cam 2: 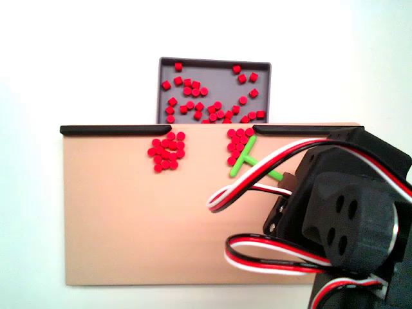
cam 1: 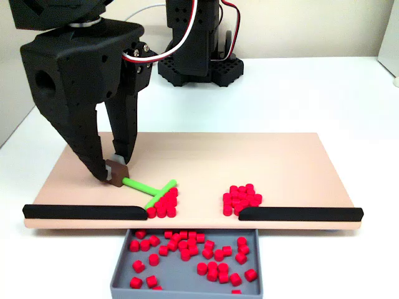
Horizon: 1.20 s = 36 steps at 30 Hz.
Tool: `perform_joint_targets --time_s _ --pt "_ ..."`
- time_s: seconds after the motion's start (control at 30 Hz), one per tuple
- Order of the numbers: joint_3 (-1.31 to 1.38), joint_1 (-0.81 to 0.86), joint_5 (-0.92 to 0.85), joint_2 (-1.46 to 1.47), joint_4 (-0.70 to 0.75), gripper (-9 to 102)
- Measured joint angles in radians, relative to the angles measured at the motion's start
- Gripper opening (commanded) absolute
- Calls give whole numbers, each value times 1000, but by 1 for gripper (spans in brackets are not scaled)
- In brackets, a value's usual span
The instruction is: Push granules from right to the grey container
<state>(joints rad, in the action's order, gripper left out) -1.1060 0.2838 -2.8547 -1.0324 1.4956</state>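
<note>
1. The granules (cam 1: 165, 204) are short red cylinders. Most stand on a flat end and they lie in loose heaps, so no common direction can be told.
2. One heap lies on the board (cam 1: 206, 165) at the inner end of the left black strip (cam 1: 84, 212), as a fixed view from the front shows it. A second heap (cam 1: 241, 199) lies at the inner end of the right strip (cam 1: 299, 213). The two heaps are apart, with bare board between them, at the two sides of the gap between the strips.
3. Many more granules (cam 1: 187, 246) lie scattered in the grey tray (cam 1: 121, 281), which sits on the bench (cam 1: 312, 93) just under the gap, against the board's front edge.
4. The green T stick (cam 1: 149, 187) lies flat. Its long stem runs from my hand (cam 1: 113, 169) toward the left heap, and its crossbar touches that heap on the side facing my hand.
5. So the left heap is just beside the stick's far end, near my hand; the right heap is further off; the tray is in front, lower in this view.
6. My fingers (cam 1: 124, 140) point down to the board and are clamped on a small brown block (cam 1: 116, 171) at the stem's end. They are nearly together.
7. In a fixed view from behind, my arm (cam 2: 347, 212) covers the hand; the stick (cam 2: 248, 159) comes out from under it, the crossbar at the right heap (cam 2: 239, 143) there.
</note>
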Motion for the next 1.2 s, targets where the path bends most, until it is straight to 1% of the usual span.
perform_joint_targets --time_s 1.2 --pt "0 -14 83 0 -5 0"
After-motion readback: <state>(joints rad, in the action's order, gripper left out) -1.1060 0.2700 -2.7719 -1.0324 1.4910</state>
